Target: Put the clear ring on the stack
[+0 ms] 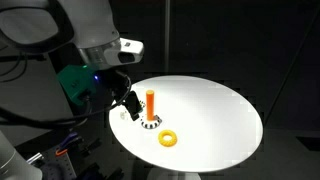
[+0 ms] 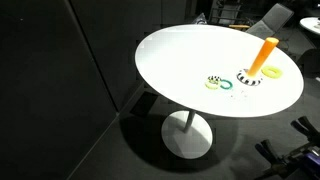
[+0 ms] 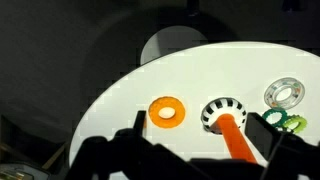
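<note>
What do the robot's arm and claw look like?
The arm has rounded white shells with dark joints. A teal-green block with a small blue light sits at the wrist. The claw is black and two-fingered.

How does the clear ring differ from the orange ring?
The clear ring is see-through and pale; the orange ring is opaque and bright. The clear ring lies on one side of the stack, the orange ring on the other. Both lie flat on the table.

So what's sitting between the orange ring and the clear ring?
The stack. In the wrist view it stands between the orange ring and the clear ring, touching neither.
</note>
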You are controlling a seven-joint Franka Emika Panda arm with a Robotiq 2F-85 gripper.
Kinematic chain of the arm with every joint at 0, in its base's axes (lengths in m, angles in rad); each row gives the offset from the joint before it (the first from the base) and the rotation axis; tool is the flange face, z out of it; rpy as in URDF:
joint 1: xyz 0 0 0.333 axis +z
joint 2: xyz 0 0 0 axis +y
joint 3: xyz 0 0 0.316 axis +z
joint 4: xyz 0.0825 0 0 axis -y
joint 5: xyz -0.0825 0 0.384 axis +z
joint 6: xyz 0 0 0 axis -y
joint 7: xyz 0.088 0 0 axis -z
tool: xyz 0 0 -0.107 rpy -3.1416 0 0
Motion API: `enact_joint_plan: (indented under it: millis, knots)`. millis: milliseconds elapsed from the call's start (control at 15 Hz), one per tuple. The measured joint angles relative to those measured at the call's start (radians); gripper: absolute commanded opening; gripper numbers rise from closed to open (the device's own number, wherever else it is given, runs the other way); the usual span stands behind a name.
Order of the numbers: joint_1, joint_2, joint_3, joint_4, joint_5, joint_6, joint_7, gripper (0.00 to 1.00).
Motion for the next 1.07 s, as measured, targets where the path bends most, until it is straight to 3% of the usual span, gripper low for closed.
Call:
enact_joint_plan:
  millis: [600, 1067]
  knots:
    - [0.000, 0.005, 0.014, 0.000, 0.002, 0.000, 0.005, 1.00]
    - [0.004, 0.053, 0.123, 0.002, 0.004, -0.003, 0.126, 1.00]
